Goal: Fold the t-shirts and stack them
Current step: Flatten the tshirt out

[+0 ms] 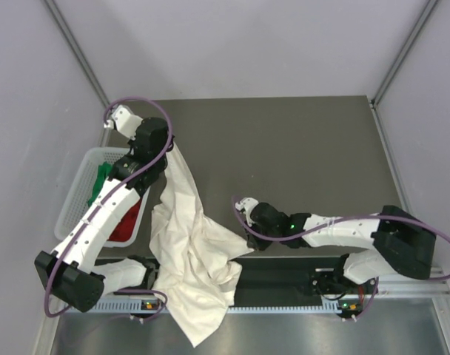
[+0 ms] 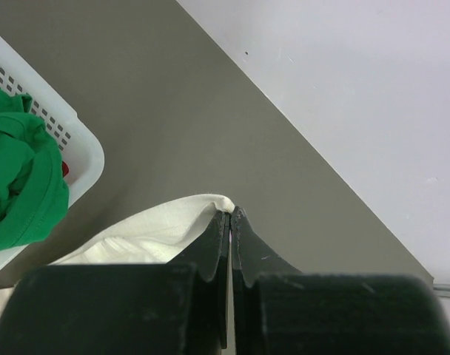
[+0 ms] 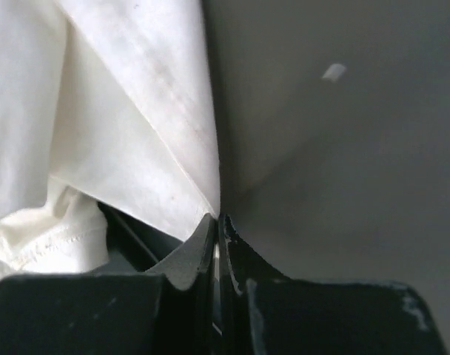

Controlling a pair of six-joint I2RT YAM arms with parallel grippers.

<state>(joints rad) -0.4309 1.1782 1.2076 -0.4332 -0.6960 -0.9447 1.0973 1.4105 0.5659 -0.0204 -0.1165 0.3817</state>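
Now, cream-white t-shirt (image 1: 192, 259): spread in loose folds left of centre in the top view. It runs from an upper corner by the left arm's wrist down past the table's near edge to the bottom of the frame, where its lower end hangs between the arm bases.
Left gripper (image 2: 230, 214): jaws pressed together on an edge of the cream-white t-shirt. In the left wrist view the cloth bunches right at the tips and falls away to the lower left.
Right gripper (image 3: 217, 218): jaws together, pinching a pointed corner of the same shirt. In the right wrist view the fabric fans up and left from the tips.
Shirt between grippers: one corner is held at the upper left of the top view and another at the centre, and the cloth sags between them.
Green t-shirt (image 1: 101, 181): crumpled inside the white mesh basket (image 1: 77, 185), at the left edge of the top view.
Red t-shirt (image 1: 125, 225): in the basket's lower part, partly hidden by the left arm.
Table (image 1: 299, 148): grey-brown surface, filling the middle of the top view.
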